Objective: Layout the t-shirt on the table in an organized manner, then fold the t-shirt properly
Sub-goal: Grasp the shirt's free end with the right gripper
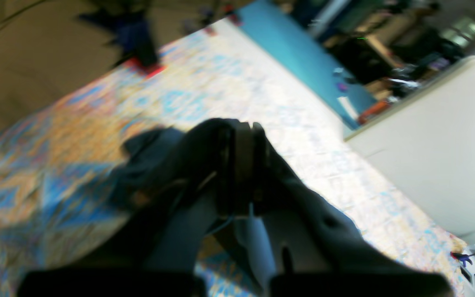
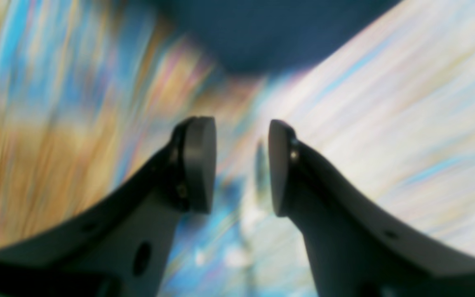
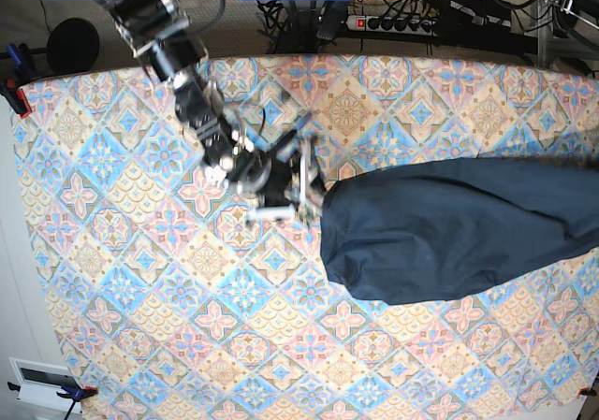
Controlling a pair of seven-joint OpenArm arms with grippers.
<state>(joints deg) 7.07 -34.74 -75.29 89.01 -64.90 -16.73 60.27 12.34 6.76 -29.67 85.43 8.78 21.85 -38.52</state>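
Navy t-shirt (image 3: 449, 228) lies stretched across the table (image 3: 140, 308), running off the base view's right edge, bunched end near centre. Right gripper (image 3: 301, 188) sits just beside that bunched end w/ its fingers spread and nothing between them. Left gripper (image 1: 243, 165) is pinched together on dark shirt cloth, prob. the far end, though the wrist view is blurry. Risk: with only one end held, a left-arm pull could drag the whole shirt sideways, rumpling it instead of spreading it flat.
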